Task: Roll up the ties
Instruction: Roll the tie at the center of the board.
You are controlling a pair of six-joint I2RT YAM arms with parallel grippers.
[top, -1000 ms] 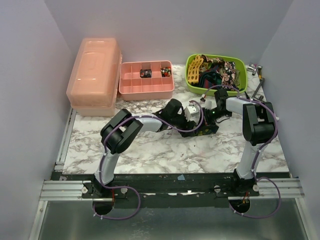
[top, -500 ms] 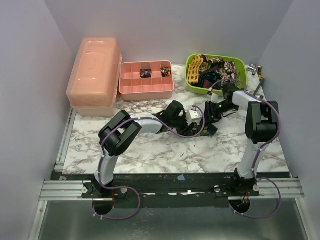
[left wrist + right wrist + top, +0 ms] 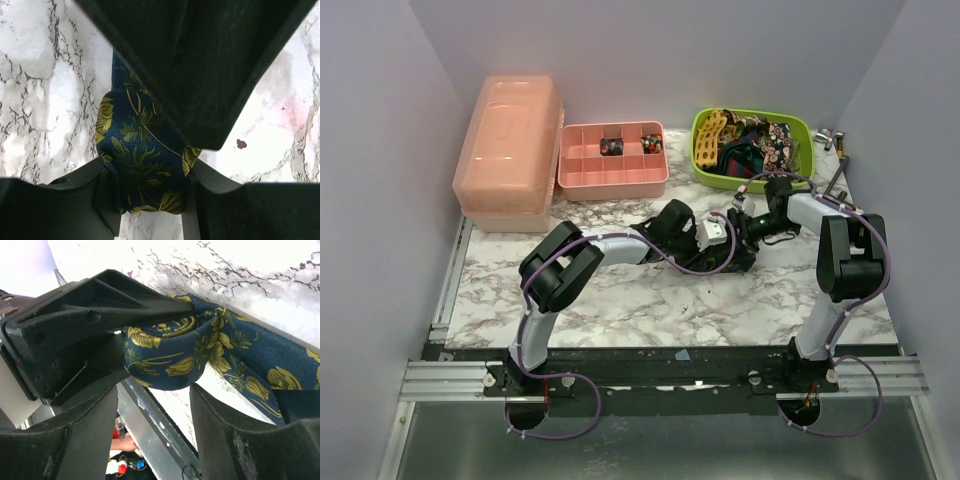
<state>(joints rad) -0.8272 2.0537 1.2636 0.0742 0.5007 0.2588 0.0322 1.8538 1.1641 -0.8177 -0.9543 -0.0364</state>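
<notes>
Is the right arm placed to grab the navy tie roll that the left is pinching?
Probably yes: the right gripper, jaws open, faces the navy tie roll with nothing between, though the left gripper, shut on it, crowds one side.

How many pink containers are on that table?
2: a lidded box at the back left, and an open divided tray just to its right. None appear hidden.

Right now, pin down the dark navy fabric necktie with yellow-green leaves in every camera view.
Top external: the dark navy fabric necktie is centre-right and largely hidden, so only a dark sliver shows.
Left wrist: it is lower centre, rolled, and clamped in the left tool.
Right wrist: the roll is at centre, with its tail running right.
Shared landmark: the white veined marble tabletop.
</notes>
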